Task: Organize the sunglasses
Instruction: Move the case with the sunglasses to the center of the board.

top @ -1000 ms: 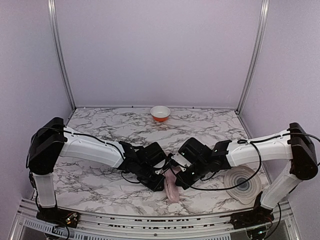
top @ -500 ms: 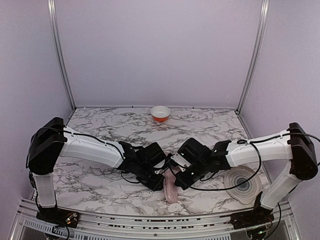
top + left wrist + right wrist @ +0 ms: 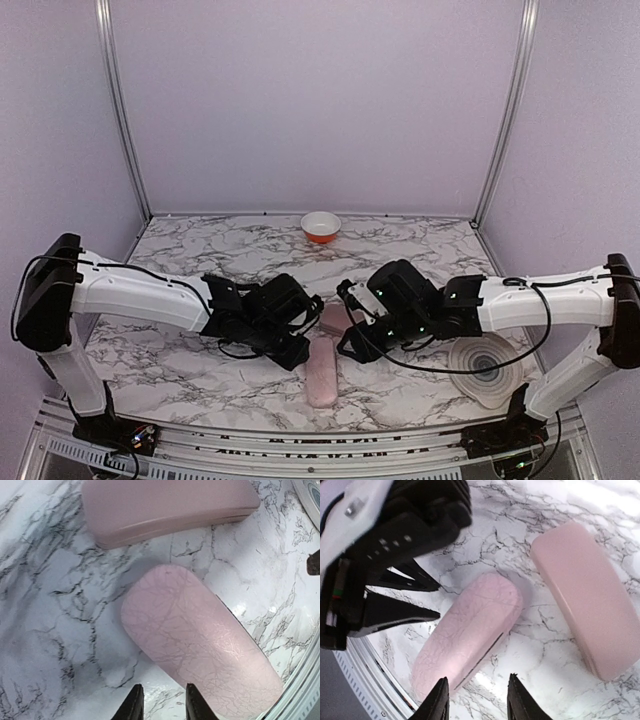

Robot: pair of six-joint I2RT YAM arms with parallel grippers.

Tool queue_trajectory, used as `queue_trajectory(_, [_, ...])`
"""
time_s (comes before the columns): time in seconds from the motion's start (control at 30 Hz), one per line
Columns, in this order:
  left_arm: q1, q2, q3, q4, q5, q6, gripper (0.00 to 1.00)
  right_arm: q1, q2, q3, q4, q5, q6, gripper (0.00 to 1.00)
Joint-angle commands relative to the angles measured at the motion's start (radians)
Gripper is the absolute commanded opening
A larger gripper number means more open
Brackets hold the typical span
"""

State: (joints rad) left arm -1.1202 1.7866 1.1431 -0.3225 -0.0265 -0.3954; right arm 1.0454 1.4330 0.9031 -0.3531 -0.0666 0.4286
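Left gripper (image 3: 163, 706): jaws slightly parted, empty. Right gripper (image 3: 477, 700): jaws spread, empty, over the crackle-textured pink oblong case (image 3: 470, 627) at mid-frame.

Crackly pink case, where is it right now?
Top view: the crackly pink case lies in the middle by the table's front edge, just nearer than the smooth pink case.

On my feed the counter (image 3: 50, 605) looks like glossy marble-print laminate, catching a bit of glare. The crackled pink case (image 3: 195, 635) has a fine veined, leathery skin with a soft sheen; the plain pink case (image 3: 165, 507) just beyond it is smooth and matt.
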Motion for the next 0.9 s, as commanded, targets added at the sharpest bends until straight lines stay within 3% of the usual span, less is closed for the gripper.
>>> queue_trajectory(0.0, [0.024,-0.105,-0.041,-0.051,-0.150,0.047,0.29,0.007,-0.023,0.037,0.009,0.067,0.050,0.50])
queue_trajectory(0.1, [0.039,-0.163,-0.071,-0.045,-0.231,0.075,0.32,0.007,-0.019,0.038,0.006,0.087,0.076,0.59])
queue_trajectory(0.27, [0.053,-0.249,-0.124,-0.017,-0.369,0.122,0.44,0.007,0.007,0.055,-0.008,0.088,0.120,0.66])
queue_trajectory(0.33, [0.059,-0.283,-0.163,0.007,-0.422,0.125,0.61,0.006,0.019,0.063,-0.014,0.086,0.133,0.69])
queue_trajectory(0.37, [0.063,-0.303,-0.186,0.022,-0.450,0.124,0.94,0.008,0.026,0.070,-0.018,0.086,0.142,0.71])
queue_trajectory(0.4, [0.067,-0.323,-0.211,0.052,-0.473,0.124,0.98,0.009,0.034,0.077,-0.023,0.086,0.150,0.72])
queue_trajectory(0.53, [0.098,-0.423,-0.320,0.165,-0.562,0.109,0.99,0.028,0.078,0.122,-0.065,0.113,0.197,0.80])
queue_trajectory(0.7, [0.113,-0.589,-0.506,0.370,-0.800,0.091,0.99,0.082,0.188,0.220,-0.182,0.191,0.263,0.83])
queue_trajectory(0.87, [0.166,-0.680,-0.605,0.487,-0.824,0.103,0.99,0.139,0.309,0.321,-0.255,0.235,0.315,0.87])
